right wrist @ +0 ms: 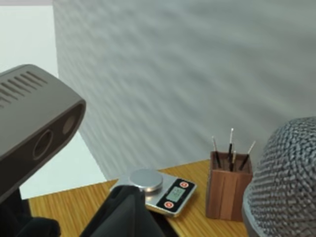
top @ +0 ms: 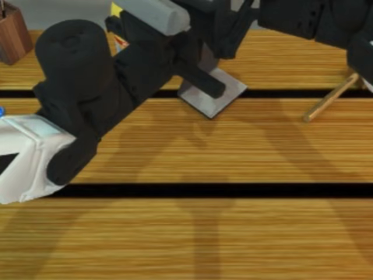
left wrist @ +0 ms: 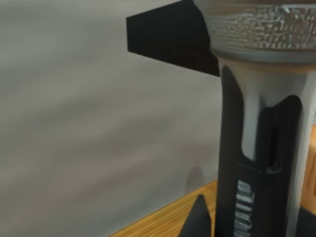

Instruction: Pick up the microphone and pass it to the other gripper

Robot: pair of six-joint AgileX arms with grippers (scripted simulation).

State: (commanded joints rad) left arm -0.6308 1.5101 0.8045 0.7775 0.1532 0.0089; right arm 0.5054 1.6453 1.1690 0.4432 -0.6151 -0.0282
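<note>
The left arm (top: 87, 76) and right arm (top: 315, 20) meet above the bench's (top: 192, 233) far edge. The left end effector (left wrist: 232, 224) is closed on the mic's (left wrist: 261, 148) black handle. The mic stands upright, and its mesh head is just beside the right end effector (left wrist: 170, 39), whose opening I cannot tell.

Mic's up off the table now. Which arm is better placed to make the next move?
Right, likely. The left gripper holds the microphone by its handle, and the right gripper is close beside its mesh head, so it only needs to take hold.
</note>
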